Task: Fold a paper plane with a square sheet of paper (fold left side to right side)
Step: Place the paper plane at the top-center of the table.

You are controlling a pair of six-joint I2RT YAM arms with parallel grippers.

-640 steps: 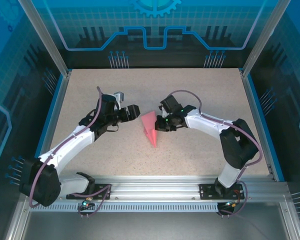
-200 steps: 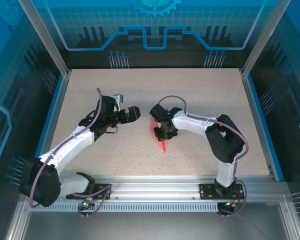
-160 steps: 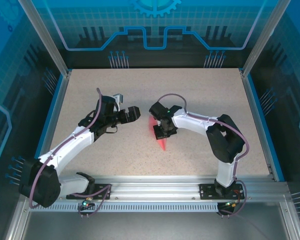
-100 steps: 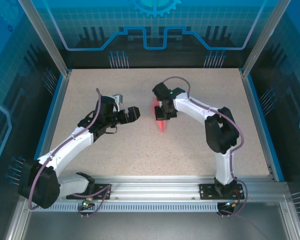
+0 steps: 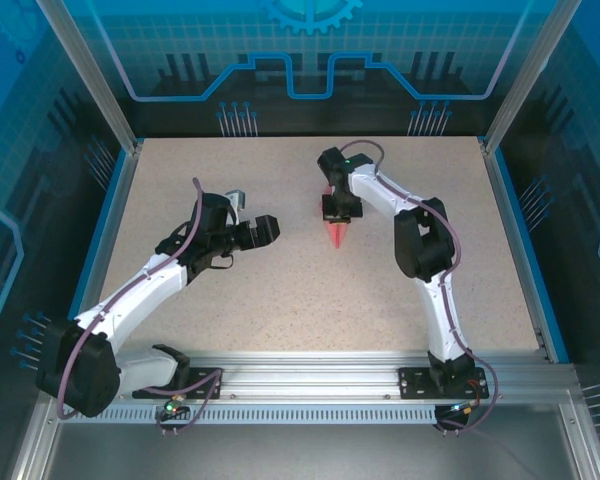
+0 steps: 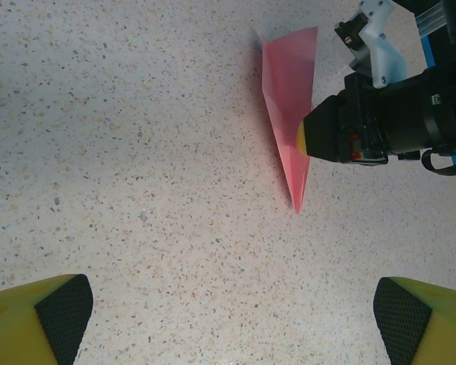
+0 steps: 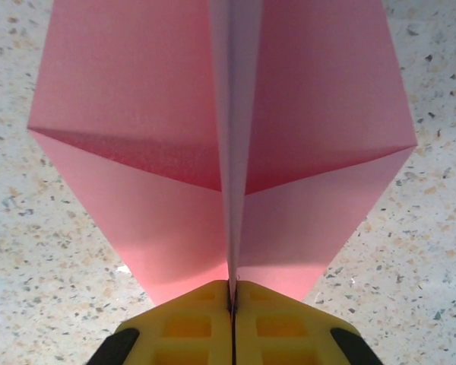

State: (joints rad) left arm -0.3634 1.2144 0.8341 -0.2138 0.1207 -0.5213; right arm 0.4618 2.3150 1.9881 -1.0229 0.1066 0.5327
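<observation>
- The paper plane (image 5: 337,233) sits farther back on the table (image 5: 280,310) than before, point toward my bases.
- My right gripper (image 5: 338,207) is pinching its centre fold (arm stretched way out now).
- My left gripper (image 5: 269,228) hasn't budged: fingers spread wide, well apart from the plane.
- Bare tabletop all round it.

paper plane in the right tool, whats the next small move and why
Probably set it down on the table and open the right tool. That tool is shut on the centre crease of the paper plane. Both wings look fully folded and spread to either side. The left tool is open and apart from it, so release seems to be all that is left.
</observation>
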